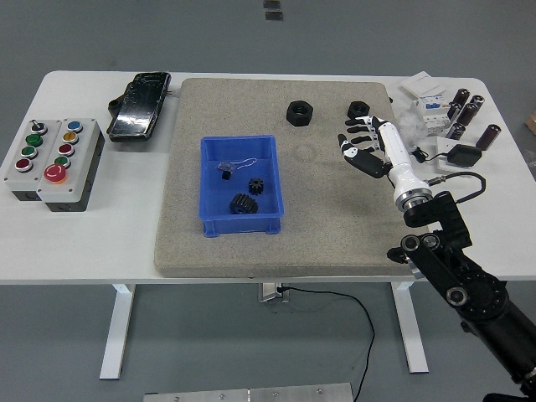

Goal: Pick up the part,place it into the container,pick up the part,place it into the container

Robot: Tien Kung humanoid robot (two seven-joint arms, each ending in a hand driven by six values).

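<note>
Right hand [366, 142] over the gray mat [335, 243], fingers [353, 127] spread, holding nothing, just below the nearest black nut [359, 110]. Two gears [249, 195] already in the blue bin [211, 219]. Could bump the nut away. Could grab crooked and drop it.

A mat [251, 243] lies across the middle of the desk [100, 234]. A container [209, 184] sits on the mat left of centre, with two gears [249, 196] inside. Two nuts [298, 111] rest near the mat's far edge. The robot hand [366, 144] hovers just in front of the right nut. A button box [52, 162] sits at far left, cylinders [469, 111] at far right.
</note>
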